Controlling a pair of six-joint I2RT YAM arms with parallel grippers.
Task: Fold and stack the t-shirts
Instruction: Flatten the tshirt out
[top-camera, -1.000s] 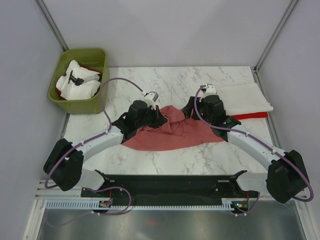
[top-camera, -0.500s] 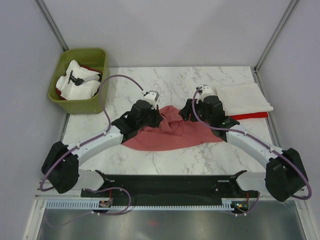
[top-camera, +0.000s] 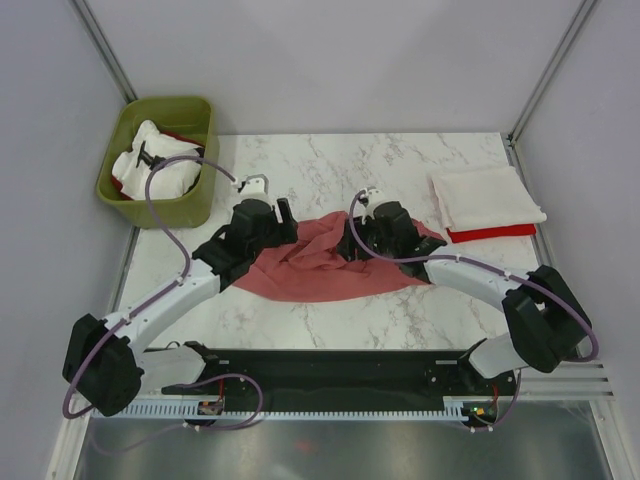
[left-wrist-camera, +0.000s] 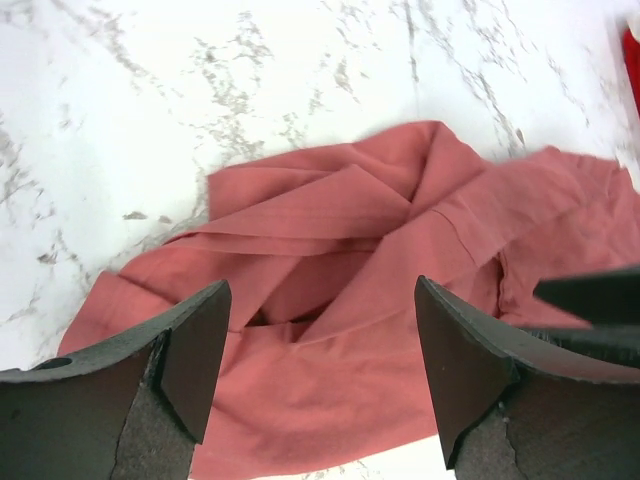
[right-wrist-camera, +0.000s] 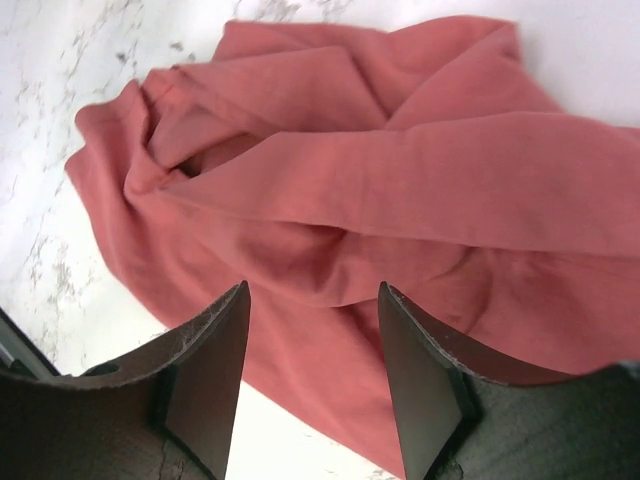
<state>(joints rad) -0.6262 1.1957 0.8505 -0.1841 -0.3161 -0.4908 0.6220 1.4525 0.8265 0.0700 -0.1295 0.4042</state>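
The dusty salmon-red t-shirt (top-camera: 322, 272) lies crumpled in a low heap on the marble table (top-camera: 330, 165), between my two grippers. My left gripper (top-camera: 283, 236) hovers at its left end, open, with only folds of cloth (left-wrist-camera: 350, 250) below the fingers (left-wrist-camera: 195, 350). My right gripper (top-camera: 352, 243) is over the shirt's right half, also open and holding nothing, the bunched cloth (right-wrist-camera: 350, 200) beneath it. A folded cream-white t-shirt (top-camera: 487, 197) rests on a folded bright red one (top-camera: 495, 233) at the right.
A green bin (top-camera: 190, 205) stands off the table's back left corner with white and red cloth (top-camera: 160, 170) in it. Grey walls and metal posts enclose the table. A black rail (top-camera: 340, 365) runs along the near edge between the arm bases.
My left gripper has gone from shut and empty above the shirt to open. Both arms swung left, and the shirt stayed where it was, about as crumpled as before.
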